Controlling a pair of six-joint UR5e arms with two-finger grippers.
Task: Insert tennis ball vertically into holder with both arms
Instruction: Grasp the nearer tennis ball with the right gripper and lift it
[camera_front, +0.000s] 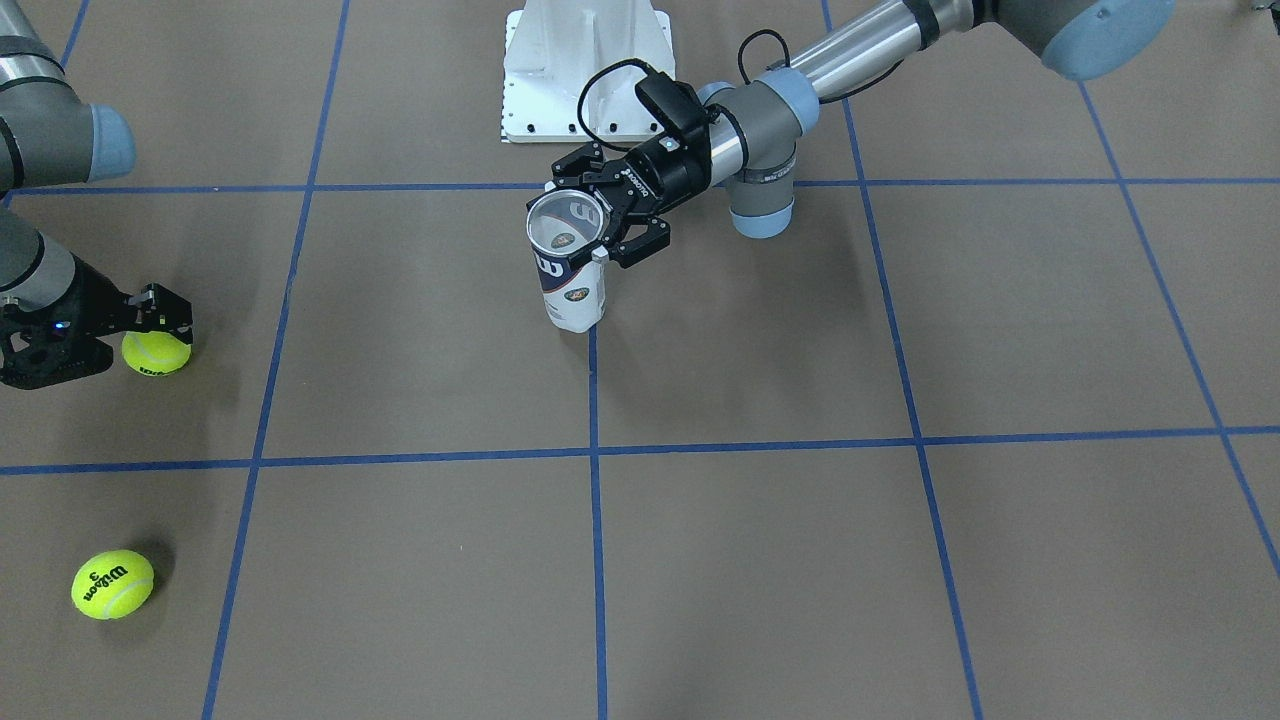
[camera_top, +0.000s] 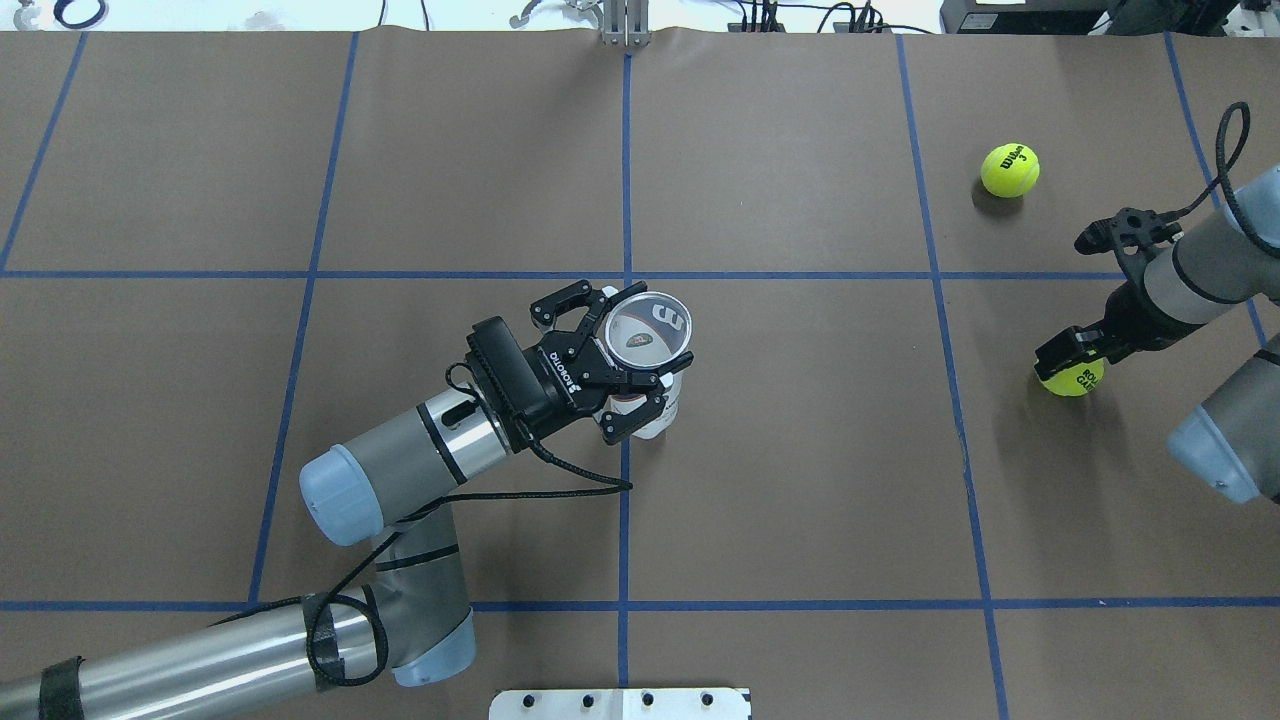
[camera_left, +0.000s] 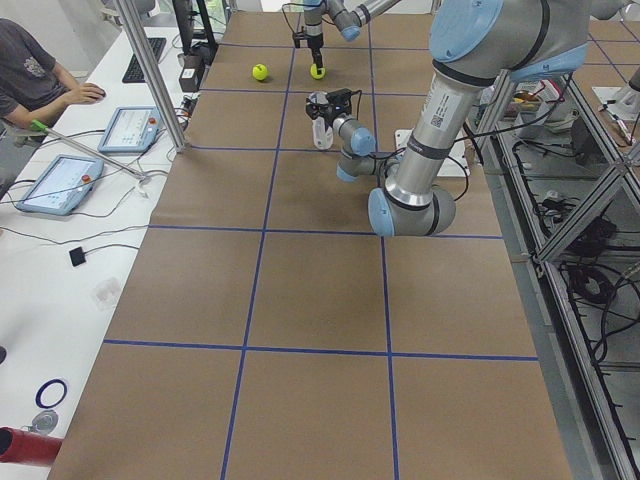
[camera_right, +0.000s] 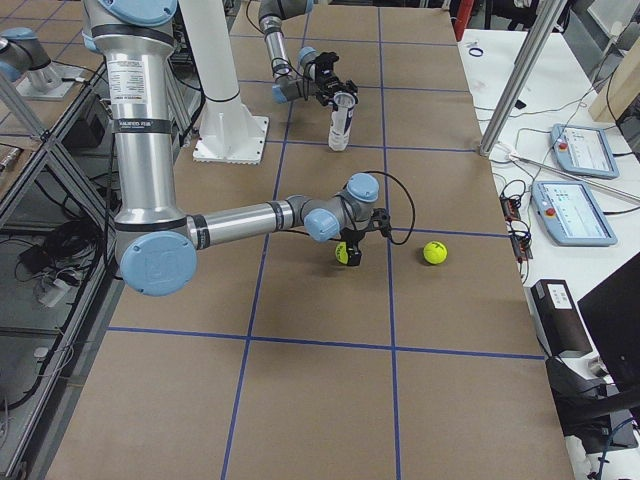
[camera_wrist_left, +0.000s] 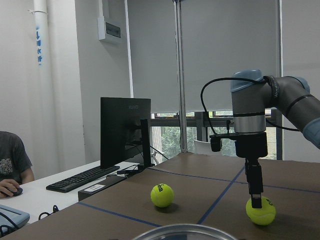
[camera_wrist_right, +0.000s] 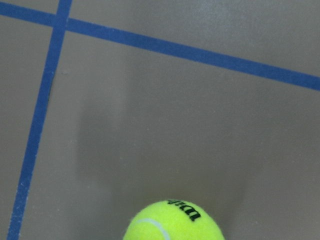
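The holder (camera_front: 573, 290), a clear can with a navy-and-white label, stands upright near the table's middle. My left gripper (camera_front: 580, 222) is shut on it just below the silver rim; in the overhead view the gripper (camera_top: 630, 352) has a finger on each side of the can (camera_top: 655, 325). A yellow tennis ball (camera_front: 155, 352) lies on the table. My right gripper (camera_front: 150, 335) points down over it, fingers at its upper sides. I cannot tell whether they press on it. The left wrist view shows that ball (camera_wrist_left: 260, 212) under a finger (camera_wrist_left: 255, 185).
A second tennis ball (camera_front: 113, 584) lies alone farther from the robot, also seen in the overhead view (camera_top: 1010, 170). The white pedestal base (camera_front: 585, 70) stands at the robot's side. An operator sits at a side desk (camera_left: 40, 85). Blue tape lines grid the brown table.
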